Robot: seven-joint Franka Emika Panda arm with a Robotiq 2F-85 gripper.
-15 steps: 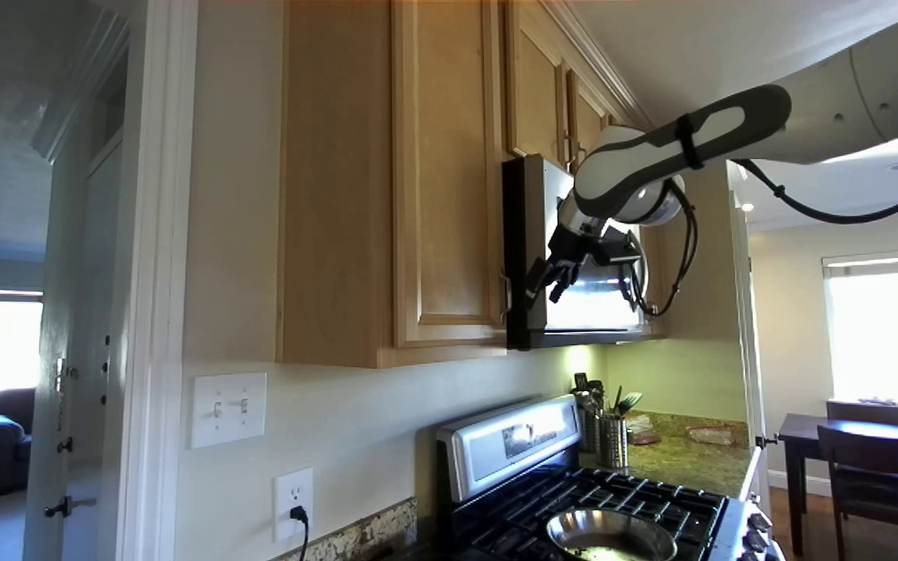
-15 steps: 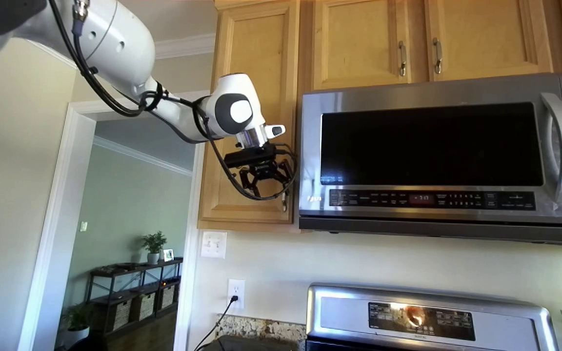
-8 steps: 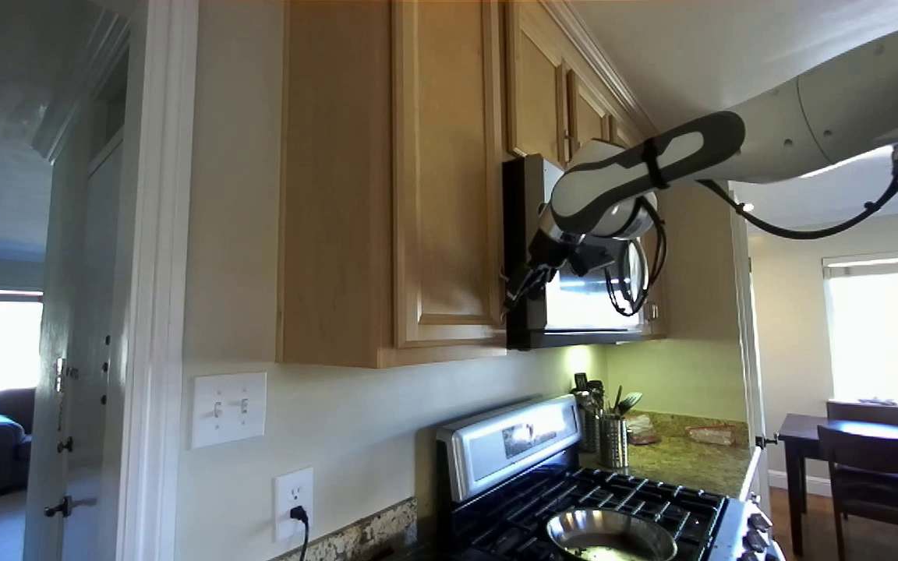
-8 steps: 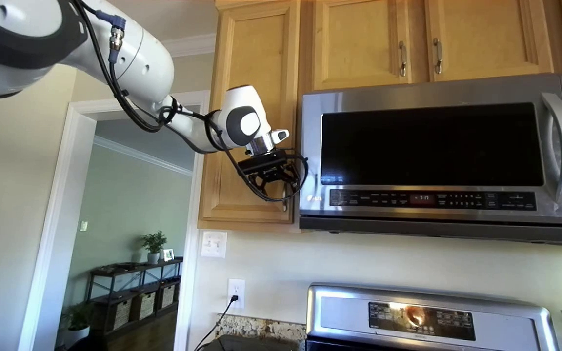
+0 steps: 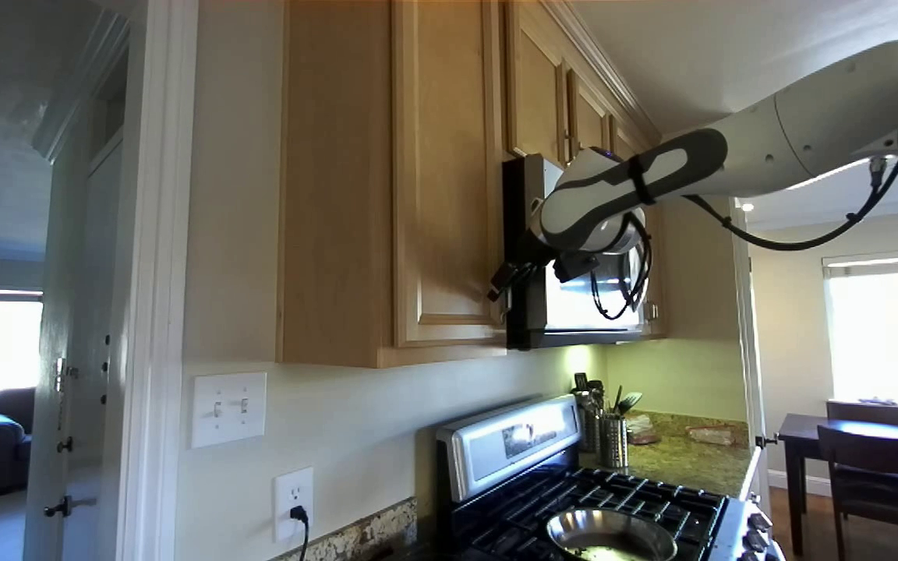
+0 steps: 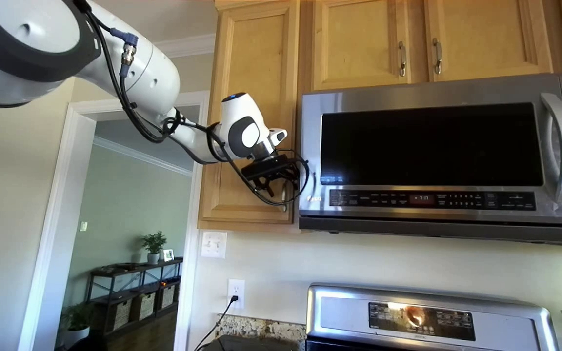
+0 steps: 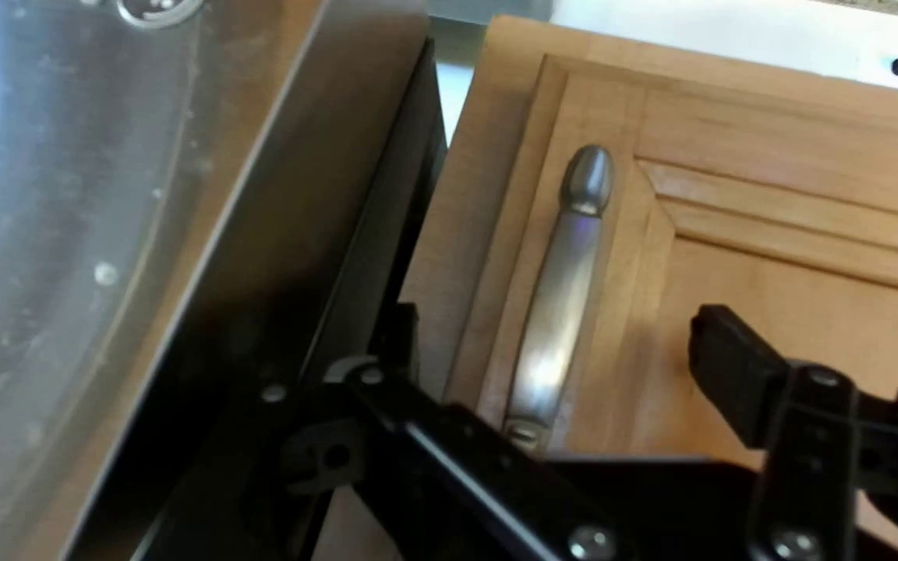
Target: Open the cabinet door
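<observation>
The tall wooden cabinet door [image 5: 453, 156] left of the microwave is closed in both exterior views [image 6: 261, 48]. Its slim metal handle [image 7: 562, 296] runs up the door's edge nearest the microwave. My gripper [image 7: 555, 331] is open at the door's lower part. In the wrist view, the handle lies between the two spread fingers, with a gap on each side. One finger [image 7: 737, 374] is over the door panel; the other is by the microwave's side. In an exterior view, the gripper [image 5: 498, 290] is close to the door; contact cannot be told.
The stainless microwave [image 6: 432, 90] stands right beside the door and juts out past it. Below are the stove [image 6: 339, 312] and a steel pan [image 5: 611, 518]. Two more cabinet doors with handles [image 6: 402, 58] are above the microwave. A black cable [image 6: 242, 178] loops round the gripper.
The arm has moved forward, bringing the gripper from in front of the microwave's side to the door handle. The gripper stays open and the door stays closed.
</observation>
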